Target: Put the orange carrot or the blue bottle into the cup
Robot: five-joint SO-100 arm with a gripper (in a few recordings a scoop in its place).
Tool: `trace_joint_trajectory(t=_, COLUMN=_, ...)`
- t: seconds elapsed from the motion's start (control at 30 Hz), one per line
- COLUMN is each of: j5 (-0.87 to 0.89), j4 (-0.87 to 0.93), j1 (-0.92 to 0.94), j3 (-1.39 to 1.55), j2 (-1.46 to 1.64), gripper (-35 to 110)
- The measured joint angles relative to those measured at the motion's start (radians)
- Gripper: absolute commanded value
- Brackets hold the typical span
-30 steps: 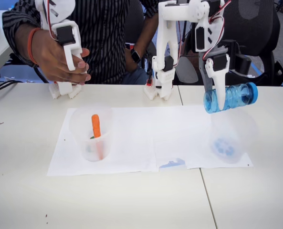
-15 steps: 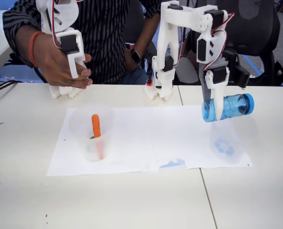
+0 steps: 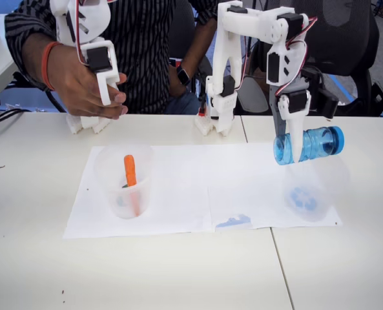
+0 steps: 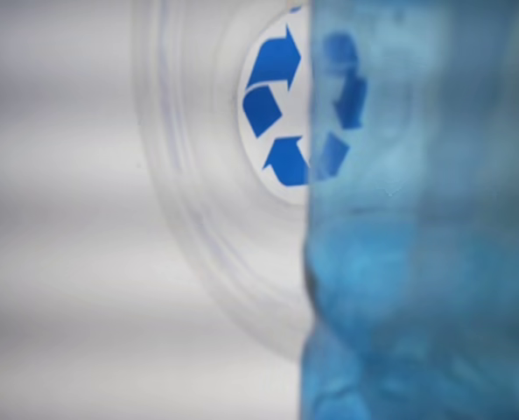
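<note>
My gripper is shut on the blue bottle, which hangs on its side with the cap to the right. Right below it stands the cup, frosted, with a blue recycling symbol on its base. In the wrist view the blue bottle covers the right half, and the cup with its symbol lies beneath, left of centre. The orange carrot stands upright inside another translucent cup on the left.
White paper sheets lie under both cups on the white table. My arm's white base stands at the table's back. A person in a striped shirt sits behind the table.
My gripper with the blue bottle has come down a little and shifted slightly left over the cup between 1.0 s and 0.5 s ago. Since then it has barely moved.
</note>
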Motion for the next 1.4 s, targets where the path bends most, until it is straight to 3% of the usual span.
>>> trace_joint_trajectory(t=0.5, j5=-0.031, j4=0.0, j1=-0.017, j3=0.0, j2=0.0, gripper=17)
trace_joint_trajectory(t=0.9, j5=-0.031, j4=0.0, j1=-0.012, j3=0.0, j2=0.0, gripper=42)
trace_joint_trajectory(t=1.4, j5=-0.031, j4=-0.009, j1=-0.012, j3=0.0, j2=0.0, gripper=43)
